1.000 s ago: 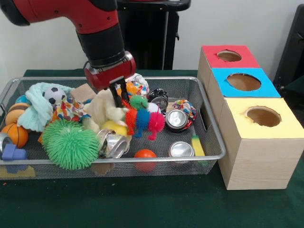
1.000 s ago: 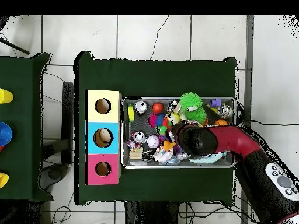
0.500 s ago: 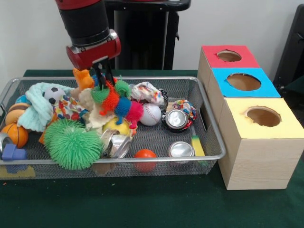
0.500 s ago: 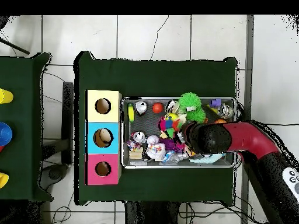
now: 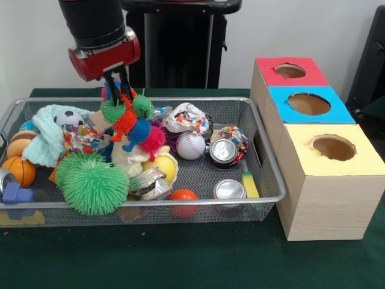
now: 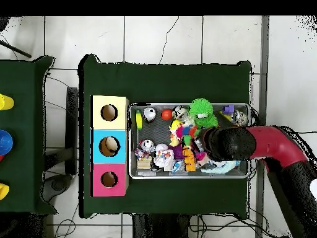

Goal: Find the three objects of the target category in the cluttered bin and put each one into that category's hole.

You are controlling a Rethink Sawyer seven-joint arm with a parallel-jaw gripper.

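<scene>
My gripper [image 5: 113,82] is shut on a spiky caterpillar toy [image 5: 132,120] made of green, orange, blue and pink puffs. The toy hangs tilted from the fingers, above the left middle of the wire bin [image 5: 267,158]. Its lower end is just over a cream plush [image 5: 124,158] and a yellow ball [image 5: 163,168]. Three boxes stand right of the bin, with a red hole [image 5: 290,71], a blue hole [image 5: 308,103] and a yellow hole [image 5: 333,147]. In the overhead view the arm [image 6: 226,144] covers the gripper, and the toy [image 6: 186,132] shows beside it.
The bin holds a big green spiky ball [image 5: 90,182], a baseball [image 5: 191,145], two cans [image 5: 224,151] [image 5: 229,189], a crushed can [image 5: 149,183], an orange ball [image 5: 183,197], a basketball [image 5: 20,171], a soccer ball [image 5: 68,118] and a teal cloth [image 5: 45,141].
The gripper has risen and moved left in the front view, pulling the spiky caterpillar toy up out of the pile. The baseball and patterned cloth behind it are now uncovered.
</scene>
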